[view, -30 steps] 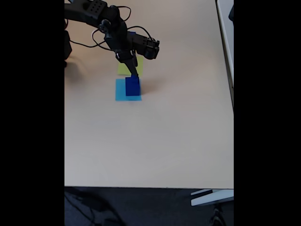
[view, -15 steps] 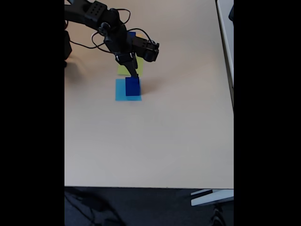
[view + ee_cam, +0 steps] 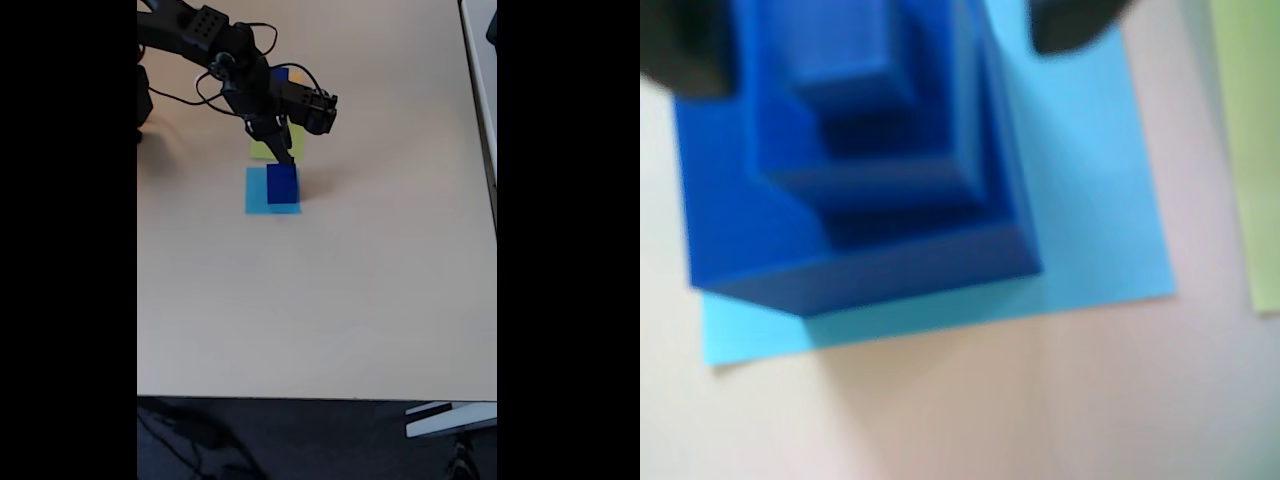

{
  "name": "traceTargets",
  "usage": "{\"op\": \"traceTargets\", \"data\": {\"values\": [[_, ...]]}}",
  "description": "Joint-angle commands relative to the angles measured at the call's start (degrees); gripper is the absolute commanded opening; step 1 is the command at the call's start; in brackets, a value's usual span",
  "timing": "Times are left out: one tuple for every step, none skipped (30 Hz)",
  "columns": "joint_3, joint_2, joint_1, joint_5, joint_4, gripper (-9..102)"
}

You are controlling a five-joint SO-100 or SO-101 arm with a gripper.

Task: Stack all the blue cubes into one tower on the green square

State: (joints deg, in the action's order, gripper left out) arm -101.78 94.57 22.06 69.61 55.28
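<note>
tower on the wrong square

the blue cubes (image 3: 875, 170) stand stacked, large below and smaller above, on the light-blue square (image 3: 1095, 190), not the green square (image 3: 1250, 150) beside it. the tool (image 3: 880, 45) hangs over the top with fingers partly open on either side, gripping nothing. likely best to close low on the stack, squarely, and lift slowly so nothing topples on the tabletop (image 3: 330, 300).

The blue cubes (image 3: 860, 170), stacked in steps, stand between the jaws and block the way straight down. Beside the jaws, bare tabletop (image 3: 330, 300) lies open.
</note>
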Motion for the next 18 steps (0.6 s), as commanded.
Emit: {"op": "traceTargets", "data": {"values": [[0.4, 0.4, 0.8, -0.3, -1.5, 16], [0.4, 0.4, 0.8, -0.4, -1.5, 16], [0.4, 0.4, 0.9, -0.4, -1.5, 16], [0.4, 0.4, 0.9, -0.4, -1.5, 15], [0.4, 0.4, 0.9, -0.4, -1.5, 15], [0.4, 0.4, 1.0, -0.4, -1.5, 15], [0.4, 0.4, 1.0, -0.4, -1.5, 14], [0.4, 0.4, 1.0, -0.4, -1.5, 14], [0.4, 0.4, 1.0, -0.4, -1.5, 14], [0.4, 0.4, 1.0, -0.4, -1.5, 14], [0.4, 0.4, 1.0, -0.4, -1.5, 14], [0.4, 0.3, 1.1, -0.3, -1.5, 13], [0.4, 0.3, 1.1, -0.3, -1.5, 13], [0.4, 0.3, 1.1, -0.2, -1.5, 12], [0.3, 0.3, 1.1, -0.1, -1.5, 12], [0.2, 0.2, 1.1, -0.1, -1.5, 12], [0.1, 0.2, 1.1, 0.0, -1.5, 12], [0.0, 0.2, 1.1, 0.1, -1.5, 11]]}}
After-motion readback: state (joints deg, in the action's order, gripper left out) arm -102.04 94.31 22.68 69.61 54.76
